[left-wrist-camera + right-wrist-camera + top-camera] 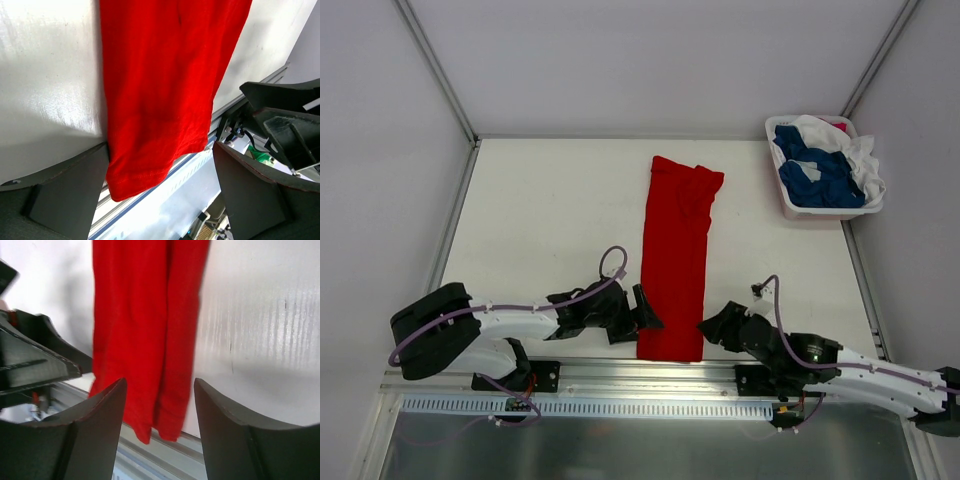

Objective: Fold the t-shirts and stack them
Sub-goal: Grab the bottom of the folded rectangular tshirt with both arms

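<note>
A bright red t-shirt lies folded into a long narrow strip down the middle of the table, its near hem hanging over the front edge. My left gripper is low at the hem's left corner. It is open, and the hem lies between its fingers. My right gripper is at the hem's right corner, open, with the red t-shirt just beyond its fingertips. Dark blue and white t-shirts are heaped in the basket.
A white plastic basket stands at the far right corner of the table. A metal rail runs along the near edge under the arm bases. Grey walls enclose the table on the left, back and right.
</note>
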Motion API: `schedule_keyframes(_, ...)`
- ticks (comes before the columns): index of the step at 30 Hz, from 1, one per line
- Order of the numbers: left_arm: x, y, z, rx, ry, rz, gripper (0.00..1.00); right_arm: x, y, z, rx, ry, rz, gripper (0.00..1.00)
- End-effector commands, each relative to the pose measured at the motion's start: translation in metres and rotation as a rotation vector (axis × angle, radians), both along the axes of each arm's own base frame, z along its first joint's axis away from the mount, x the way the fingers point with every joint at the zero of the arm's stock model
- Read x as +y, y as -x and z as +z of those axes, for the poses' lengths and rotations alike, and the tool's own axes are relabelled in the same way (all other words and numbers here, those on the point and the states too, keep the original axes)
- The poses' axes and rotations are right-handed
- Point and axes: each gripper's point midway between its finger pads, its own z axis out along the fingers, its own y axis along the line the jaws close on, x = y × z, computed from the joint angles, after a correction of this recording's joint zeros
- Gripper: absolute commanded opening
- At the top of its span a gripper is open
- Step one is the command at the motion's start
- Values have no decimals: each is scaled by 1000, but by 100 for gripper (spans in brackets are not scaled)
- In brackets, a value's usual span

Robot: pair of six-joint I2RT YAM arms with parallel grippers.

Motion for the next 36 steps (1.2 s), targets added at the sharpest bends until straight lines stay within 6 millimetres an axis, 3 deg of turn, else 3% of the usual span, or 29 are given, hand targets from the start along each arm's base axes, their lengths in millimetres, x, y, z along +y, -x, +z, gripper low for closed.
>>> schedule_keyframes(1,88,42,-76,145,-379,-12,88,-3,-6,-1,2,-122,-90,60)
schedule_keyframes(9,93,47,-78,170,-381,-9,88,-7,-3,0,34,-167,-114,60)
schedule_keyframes(23,91,33,-74,167,-360,40,87,-11,-2,0,39,67,-62,66)
schedule_keyframes(29,91,32,-75,175,-361,55,87,2,-6,10,32,138,-17,67)
schedule_keyframes(36,94,34,-77,185,-369,64,85,31,-3,4,77,158,50,67)
